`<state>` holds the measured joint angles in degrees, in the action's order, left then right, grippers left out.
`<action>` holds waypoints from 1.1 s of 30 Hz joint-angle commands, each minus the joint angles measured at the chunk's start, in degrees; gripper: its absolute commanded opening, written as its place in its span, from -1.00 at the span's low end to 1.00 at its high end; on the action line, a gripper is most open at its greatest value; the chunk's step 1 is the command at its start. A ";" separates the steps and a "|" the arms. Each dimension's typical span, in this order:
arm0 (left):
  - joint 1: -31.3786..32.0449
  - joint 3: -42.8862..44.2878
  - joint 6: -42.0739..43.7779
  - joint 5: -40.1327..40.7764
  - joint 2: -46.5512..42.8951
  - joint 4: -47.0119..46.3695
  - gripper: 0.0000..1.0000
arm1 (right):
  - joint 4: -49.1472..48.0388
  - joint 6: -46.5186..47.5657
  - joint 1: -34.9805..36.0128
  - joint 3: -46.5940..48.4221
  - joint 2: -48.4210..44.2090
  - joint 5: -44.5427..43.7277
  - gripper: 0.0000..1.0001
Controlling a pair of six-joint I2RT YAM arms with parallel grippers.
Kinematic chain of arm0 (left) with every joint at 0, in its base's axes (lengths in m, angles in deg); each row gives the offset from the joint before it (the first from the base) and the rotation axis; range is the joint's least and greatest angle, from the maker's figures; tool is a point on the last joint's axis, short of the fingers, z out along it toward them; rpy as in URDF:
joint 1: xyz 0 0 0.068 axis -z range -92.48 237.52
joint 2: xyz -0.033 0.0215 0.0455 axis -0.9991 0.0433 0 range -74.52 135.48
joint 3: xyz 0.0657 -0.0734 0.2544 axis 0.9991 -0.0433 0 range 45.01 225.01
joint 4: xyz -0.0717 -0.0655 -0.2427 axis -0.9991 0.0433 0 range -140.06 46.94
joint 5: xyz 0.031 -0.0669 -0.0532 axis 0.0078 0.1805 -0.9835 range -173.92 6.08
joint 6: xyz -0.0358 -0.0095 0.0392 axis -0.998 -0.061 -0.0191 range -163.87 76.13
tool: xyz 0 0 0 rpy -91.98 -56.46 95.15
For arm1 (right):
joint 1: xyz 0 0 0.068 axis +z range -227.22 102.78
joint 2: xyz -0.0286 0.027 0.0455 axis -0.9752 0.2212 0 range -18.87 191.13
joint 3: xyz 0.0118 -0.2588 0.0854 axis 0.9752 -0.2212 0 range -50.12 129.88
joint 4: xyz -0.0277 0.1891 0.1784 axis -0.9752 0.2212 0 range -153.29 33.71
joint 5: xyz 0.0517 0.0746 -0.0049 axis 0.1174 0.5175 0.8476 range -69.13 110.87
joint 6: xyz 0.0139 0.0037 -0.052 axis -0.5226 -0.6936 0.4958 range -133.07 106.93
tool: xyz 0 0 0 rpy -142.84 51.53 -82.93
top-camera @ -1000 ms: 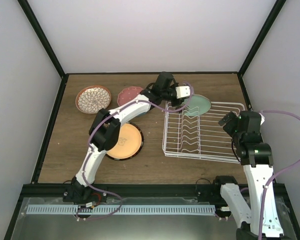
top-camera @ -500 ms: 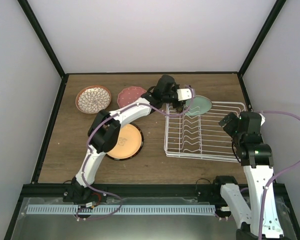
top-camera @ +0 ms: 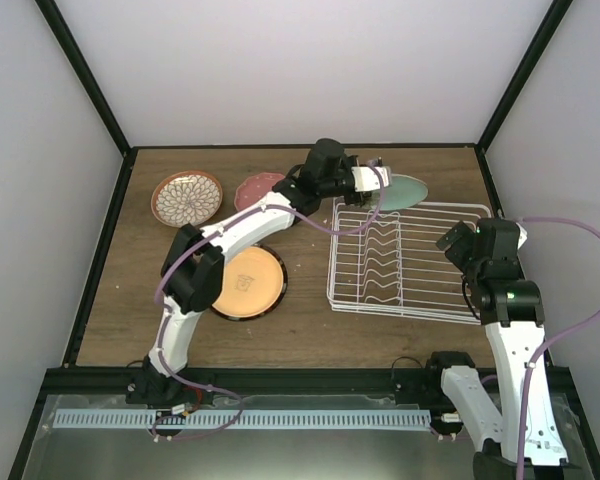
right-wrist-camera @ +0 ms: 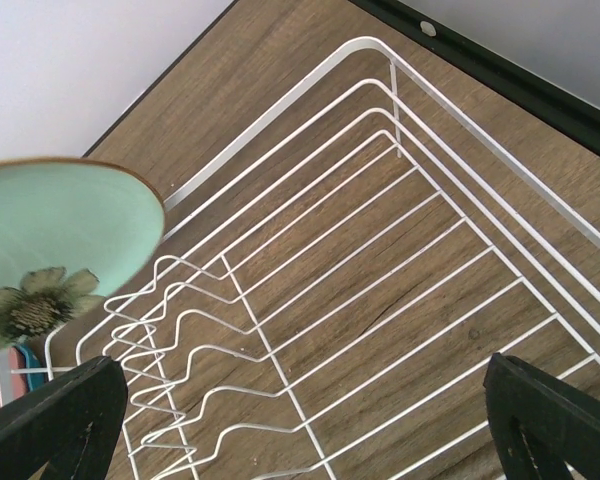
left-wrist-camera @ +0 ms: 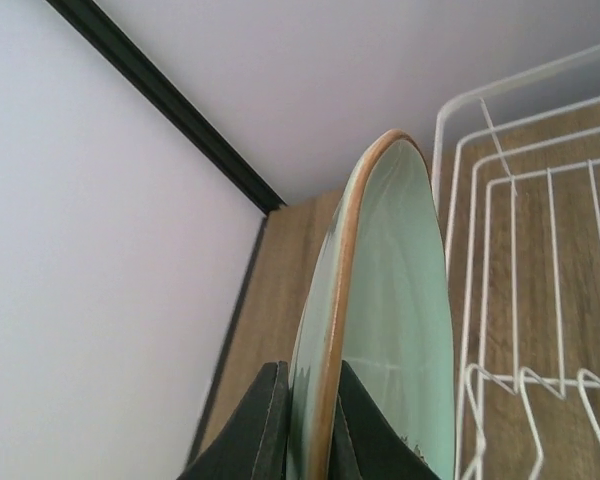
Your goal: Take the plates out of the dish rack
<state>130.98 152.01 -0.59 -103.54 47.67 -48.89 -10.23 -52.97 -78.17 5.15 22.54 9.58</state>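
Observation:
My left gripper (top-camera: 377,178) is shut on the rim of the pale green plate (top-camera: 406,188), holding it tilted above the back left corner of the dish rack (top-camera: 400,262). In the left wrist view the green plate (left-wrist-camera: 390,320) stands edge-on, its tan rim pinched by my left gripper (left-wrist-camera: 315,430). The right wrist view shows the plate's flower (right-wrist-camera: 30,305) and the dish rack (right-wrist-camera: 380,250) below with no plates in it. My right gripper (right-wrist-camera: 300,420) hovers open over the rack, also seen from above as the right gripper (top-camera: 452,243).
Three plates lie on the table left of the rack: a brown-rimmed petal-patterned plate (top-camera: 187,197), a red-pink plate (top-camera: 257,186) partly under the left arm, and a tan dark-rimmed plate (top-camera: 248,283). Walls stand close behind and beside the rack.
The left gripper kept hold of the green plate and lifted it higher above the rack. The right arm barely moved.

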 commanded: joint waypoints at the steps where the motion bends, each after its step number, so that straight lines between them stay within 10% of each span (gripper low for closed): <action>1: 0.07 2.47 1.56 1.53 -6.03 -12.06 -0.92 | -1.13 -0.12 -0.29 -0.07 0.00 -0.22 1.00; 11: -5.40 5.92 -11.85 7.29 -13.56 -7.41 -0.92 | -0.97 -0.83 -0.26 0.88 -0.11 -0.19 1.00; 19: -26.32 7.83 -45.45 -0.24 -20.59 13.37 -0.92 | -1.34 -1.57 -0.28 -0.45 -1.01 0.34 1.00; 33: -45.32 -44.00 -67.90 -22.29 -45.62 22.63 -0.92 | -10.17 0.61 -0.28 -1.73 6.17 6.04 1.00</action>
<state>87.09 114.46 -60.80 -114.16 10.21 -24.70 -16.99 -53.45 -78.17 3.25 27.87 13.93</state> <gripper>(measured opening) 0.092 0.997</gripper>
